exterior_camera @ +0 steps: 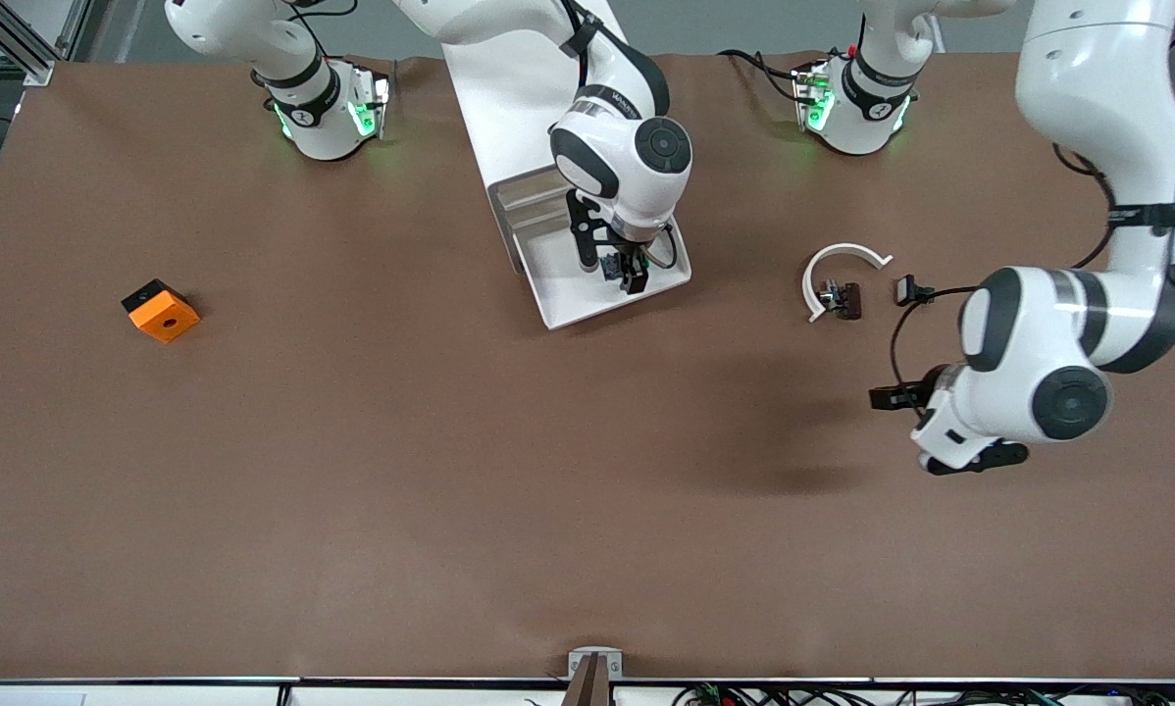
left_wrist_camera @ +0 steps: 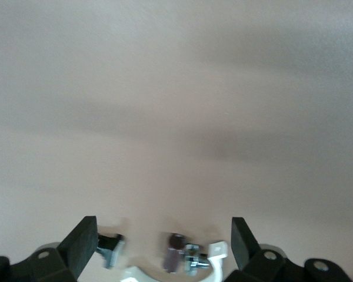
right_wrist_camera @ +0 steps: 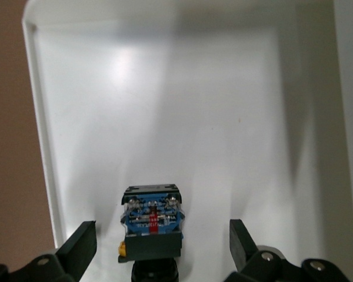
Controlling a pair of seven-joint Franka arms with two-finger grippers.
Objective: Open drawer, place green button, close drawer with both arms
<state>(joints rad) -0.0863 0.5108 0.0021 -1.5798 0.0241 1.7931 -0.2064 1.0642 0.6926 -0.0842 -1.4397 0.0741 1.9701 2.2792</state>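
Drawer (exterior_camera: 560,294) open, button (right_wrist_camera: 152,220) lying inside between spread right hand (right_wrist_camera: 159,244) fingers; left hand (left_wrist_camera: 162,249) open, moving over tabletop (exterior_camera: 450,471); closing remains.

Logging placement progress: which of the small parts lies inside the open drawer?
The button, blue base showing, lies in the drawer between the right claw's open fingers. The orange cube sits on the table.

A brown mat (exterior_camera: 372,471) covers the whole table, faintly wrinkled along its edge nearest the front camera. At that edge, a small grey metal bracket (exterior_camera: 595,665) sits mid-table, with a tangle of cables (exterior_camera: 842,694) just beside the mat toward the left arm's end. Grey aluminium framing (exterior_camera: 19,39) stands past the mat's corner at the right arm's end. Light is even, with soft shadows on the mat.
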